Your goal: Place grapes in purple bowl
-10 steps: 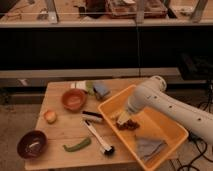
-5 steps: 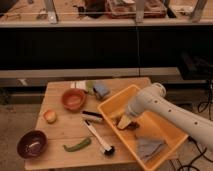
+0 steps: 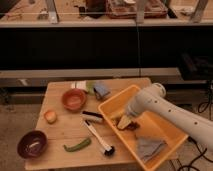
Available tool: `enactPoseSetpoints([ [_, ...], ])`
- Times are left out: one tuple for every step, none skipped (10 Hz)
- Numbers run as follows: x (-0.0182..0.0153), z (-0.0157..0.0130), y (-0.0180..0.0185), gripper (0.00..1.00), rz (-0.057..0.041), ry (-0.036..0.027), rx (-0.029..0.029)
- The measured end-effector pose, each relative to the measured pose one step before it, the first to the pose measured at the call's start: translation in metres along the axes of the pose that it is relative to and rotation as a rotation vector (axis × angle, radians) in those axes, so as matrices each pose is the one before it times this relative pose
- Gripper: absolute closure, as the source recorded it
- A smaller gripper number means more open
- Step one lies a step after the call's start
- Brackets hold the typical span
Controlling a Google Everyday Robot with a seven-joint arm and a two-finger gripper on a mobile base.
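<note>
The grapes show only as a small dark clump on the floor of a yellow bin, towards its near-left side, mostly covered from above by the gripper. The gripper is lowered into the bin right at the clump with its fingers spread wide. It has not lifted anything, and whether the fingers actually touch the fruit cannot be told. The pale arm reaches in from the lower right and slants across the bin. A crumpled grey cloth lies in the bin's near corner, apart from the grapes. The bin sits askew on the right end of a wooden table, with one corner hanging over the front edge. Just left of the bin lie a short black-and-white block and a long-handled brush whose dark head points towards the front edge. A green pepper lies near the brush. An orange bowl stands further back, with a small peach-coloured fruit in front of it and to its left. A blue sponge and a white pad lie by the back edge. The purple bowl stands at the front-left corner, well apart from the bin, with only a pale patch showing inside it.
</note>
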Motion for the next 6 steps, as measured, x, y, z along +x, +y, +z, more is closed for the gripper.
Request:
enactPoseSetpoints([
  [-0.00376, 0.00479, -0.00013, 0.2, 0.00433, -0.0027, 0.01484],
  [-0.00316, 0.0089, -0.00015, 0.2, -0.00739, 0.0001, 0.01441],
  [-0.00654, 0.01181, 0.00028, 0.2, -0.00685, -0.0005, 0.01532],
  [-0.0099, 0.01518, 0.00138, 0.2, -0.00702, -0.00075, 0.01457],
  [-0.0118, 0.01839, 0.00142, 0.2, -0.01004, -0.00404, 0.01664],
  [-0.00659, 0.01399, -0.00031, 0.21, -0.01051, -0.0042, 0.0152],
])
